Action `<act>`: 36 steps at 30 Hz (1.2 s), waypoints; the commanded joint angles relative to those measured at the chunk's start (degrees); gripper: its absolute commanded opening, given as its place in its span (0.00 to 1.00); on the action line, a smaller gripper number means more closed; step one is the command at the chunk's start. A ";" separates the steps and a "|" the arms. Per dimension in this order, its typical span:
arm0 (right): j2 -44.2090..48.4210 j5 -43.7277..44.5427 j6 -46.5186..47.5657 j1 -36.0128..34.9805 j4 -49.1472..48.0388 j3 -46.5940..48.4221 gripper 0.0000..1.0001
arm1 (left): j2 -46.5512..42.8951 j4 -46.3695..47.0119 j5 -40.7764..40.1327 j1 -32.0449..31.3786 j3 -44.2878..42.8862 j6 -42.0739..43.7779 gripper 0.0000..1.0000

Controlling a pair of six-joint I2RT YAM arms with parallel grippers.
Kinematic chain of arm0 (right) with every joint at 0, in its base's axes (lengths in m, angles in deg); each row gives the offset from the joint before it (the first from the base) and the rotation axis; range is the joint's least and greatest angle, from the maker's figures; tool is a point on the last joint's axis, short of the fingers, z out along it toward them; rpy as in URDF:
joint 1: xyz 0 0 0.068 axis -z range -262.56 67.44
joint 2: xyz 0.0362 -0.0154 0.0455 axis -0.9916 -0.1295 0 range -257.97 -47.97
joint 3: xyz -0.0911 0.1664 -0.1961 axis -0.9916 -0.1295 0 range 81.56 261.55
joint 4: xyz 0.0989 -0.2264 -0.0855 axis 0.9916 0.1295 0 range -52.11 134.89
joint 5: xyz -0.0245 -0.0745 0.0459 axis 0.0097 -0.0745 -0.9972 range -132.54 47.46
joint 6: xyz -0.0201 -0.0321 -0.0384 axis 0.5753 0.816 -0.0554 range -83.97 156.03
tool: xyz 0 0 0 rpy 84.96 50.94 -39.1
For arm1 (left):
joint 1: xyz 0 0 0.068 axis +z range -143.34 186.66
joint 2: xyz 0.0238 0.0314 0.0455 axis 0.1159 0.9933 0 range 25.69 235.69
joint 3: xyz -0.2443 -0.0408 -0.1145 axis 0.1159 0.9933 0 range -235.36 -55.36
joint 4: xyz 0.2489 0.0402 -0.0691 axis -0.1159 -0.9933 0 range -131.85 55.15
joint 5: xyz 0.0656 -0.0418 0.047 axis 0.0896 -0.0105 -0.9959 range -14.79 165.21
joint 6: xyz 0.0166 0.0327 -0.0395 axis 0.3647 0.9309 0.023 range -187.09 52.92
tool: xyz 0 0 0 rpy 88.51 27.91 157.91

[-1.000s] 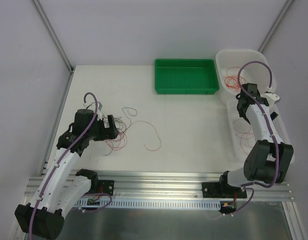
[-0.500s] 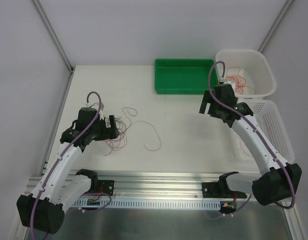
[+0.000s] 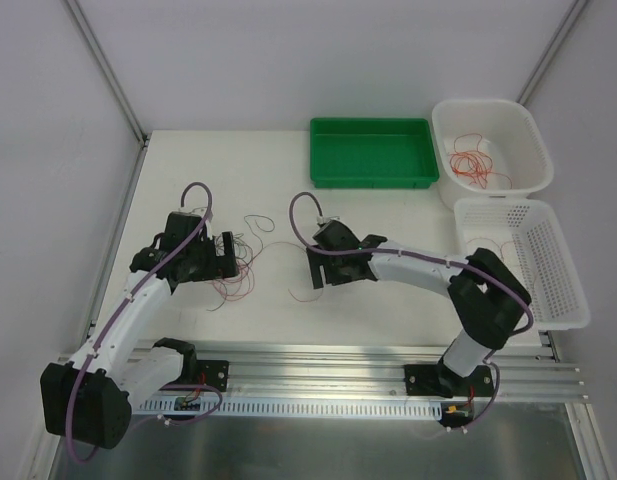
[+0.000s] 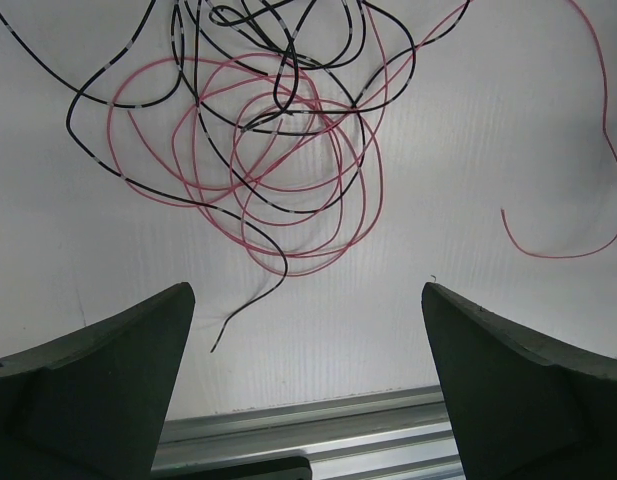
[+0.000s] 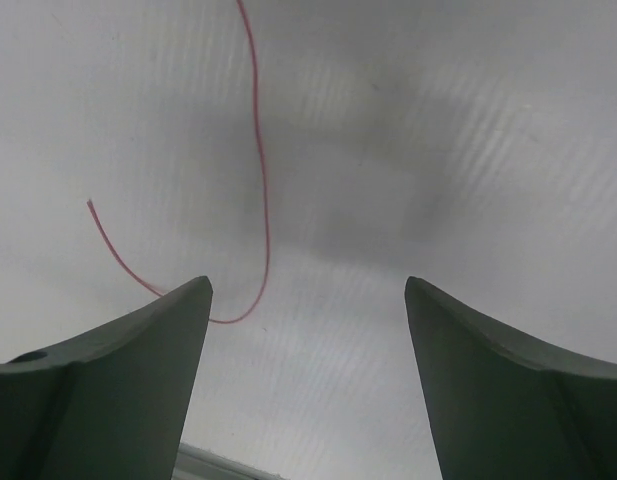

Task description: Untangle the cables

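Observation:
The cables lie as a tangle [image 3: 240,272] of thin red and black wires left of the table's middle; in the left wrist view the tangle [image 4: 278,150] fills the upper half. My left gripper [image 3: 228,258] hovers at the tangle's left edge, open and holding nothing; its fingertips [image 4: 306,290] stand apart from the loops. A single red wire [image 3: 300,298] lies apart to the right. My right gripper [image 3: 321,272] is open just above the table beside it, with the red wire [image 5: 260,170] curving past its left finger [image 5: 138,360], untouched.
A green tray [image 3: 371,180] sits at the back. Two white baskets [image 3: 488,110] [image 3: 548,300] at the right hold more red wires. A small dark wire [image 3: 256,222] lies behind the tangle. The aluminium rail [image 3: 318,355] runs along the near edge.
My right arm has swung from the baskets at the right across to the table's middle, down over the loose red wire. The left arm has shifted only slightly.

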State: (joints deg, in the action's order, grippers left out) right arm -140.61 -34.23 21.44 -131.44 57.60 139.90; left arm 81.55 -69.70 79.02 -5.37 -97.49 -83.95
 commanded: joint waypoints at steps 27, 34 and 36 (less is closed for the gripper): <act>-3.62 15.76 -8.18 -12.02 3.15 2.74 0.01 | -0.31 -0.31 -2.32 -0.18 -0.49 -0.45 0.99; 17.92 17.52 -1.86 -12.38 6.66 -3.85 0.01 | 5.83 3.37 3.74 -0.18 -2.69 -11.50 0.99; 23.09 17.52 -1.15 -12.38 6.84 -6.22 0.01 | 9.78 4.79 3.74 -0.27 -4.27 -13.63 0.99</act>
State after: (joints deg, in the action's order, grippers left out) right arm -123.56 -18.69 17.09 -143.55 62.30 136.34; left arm 87.97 -68.52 80.33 -5.37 -98.32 -91.23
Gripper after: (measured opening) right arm 0.015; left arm 0.992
